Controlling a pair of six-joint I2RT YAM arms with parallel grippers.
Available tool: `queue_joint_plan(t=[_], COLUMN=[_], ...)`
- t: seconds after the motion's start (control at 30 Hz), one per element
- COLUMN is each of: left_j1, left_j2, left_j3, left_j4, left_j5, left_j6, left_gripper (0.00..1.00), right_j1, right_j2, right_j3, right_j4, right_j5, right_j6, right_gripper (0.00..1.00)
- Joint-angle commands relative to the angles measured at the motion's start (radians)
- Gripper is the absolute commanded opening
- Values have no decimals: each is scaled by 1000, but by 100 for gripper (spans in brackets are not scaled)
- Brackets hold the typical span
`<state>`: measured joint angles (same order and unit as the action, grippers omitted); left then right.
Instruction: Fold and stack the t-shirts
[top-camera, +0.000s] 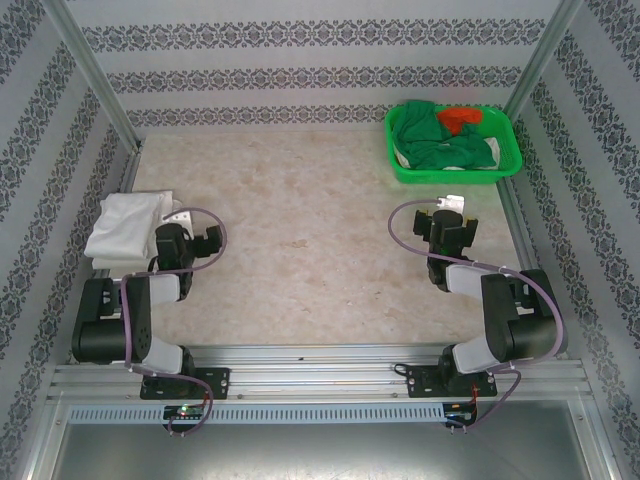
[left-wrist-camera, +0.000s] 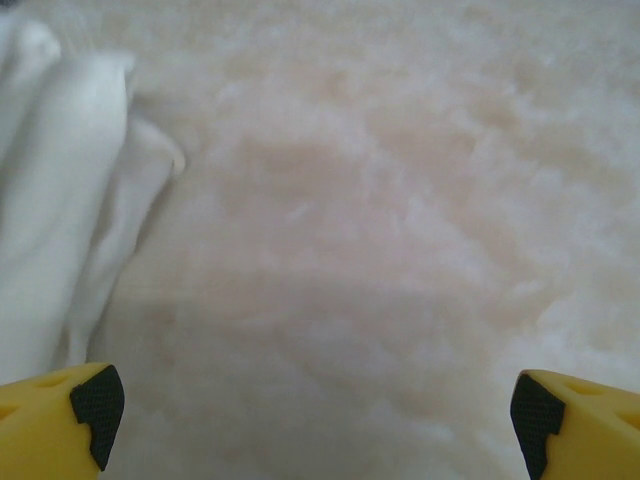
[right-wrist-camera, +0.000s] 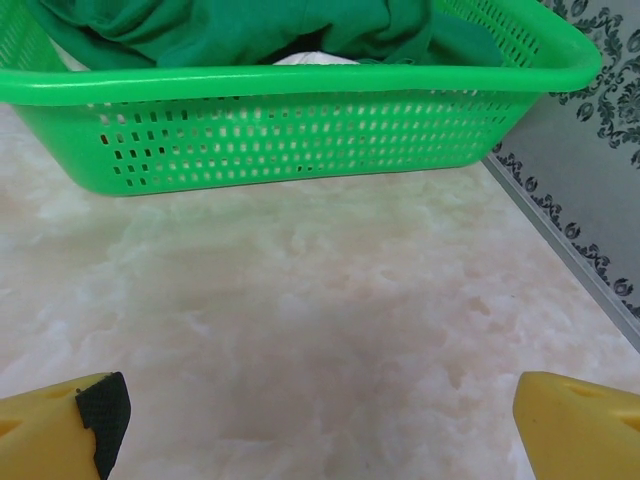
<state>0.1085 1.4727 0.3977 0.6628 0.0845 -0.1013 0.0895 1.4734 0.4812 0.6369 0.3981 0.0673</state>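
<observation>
A folded white t-shirt (top-camera: 125, 222) lies at the table's left edge; its soft folds (left-wrist-camera: 60, 190) fill the left side of the left wrist view. My left gripper (top-camera: 178, 213) hangs open just right of that shirt, nothing between its yellow fingers (left-wrist-camera: 60, 420). My right gripper (top-camera: 452, 206) is open too, low over the bare table just in front of the green basket (top-camera: 510, 165). A bit of white cloth (right-wrist-camera: 310, 60) peeks from under green clothes in the basket.
The green plastic basket (right-wrist-camera: 300, 130) at the back right holds green garments (top-camera: 445, 140) and something orange-red (top-camera: 460, 118). Patterned walls and metal posts enclose the marbled table (top-camera: 310, 250). A metal rail runs along the near edge.
</observation>
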Motion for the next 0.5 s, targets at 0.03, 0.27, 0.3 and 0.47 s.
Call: queue_joint_plan(t=[0.03,0.27,0.3,0.47], left_j1=[-79,-115,-115,-115], left_j2=[64,111,113,112], left_j3=[37,-13,-16,-14], left_j4=[127,273,285,279], left_j5=[-15,-154,-154,-136], left_j6=[94,87,89,95], left_gripper=[100,100,100,100], right_j1=[1,-4,-4,-4], right_j2=[8,9,9,8], right_j3=[20,22,22,20], right_j4=[23,20,20,20], right_j5=[-68,-76,-76,-75], right_j6=[-30,-28,-29,-28], right_gripper=[98,98,98,98])
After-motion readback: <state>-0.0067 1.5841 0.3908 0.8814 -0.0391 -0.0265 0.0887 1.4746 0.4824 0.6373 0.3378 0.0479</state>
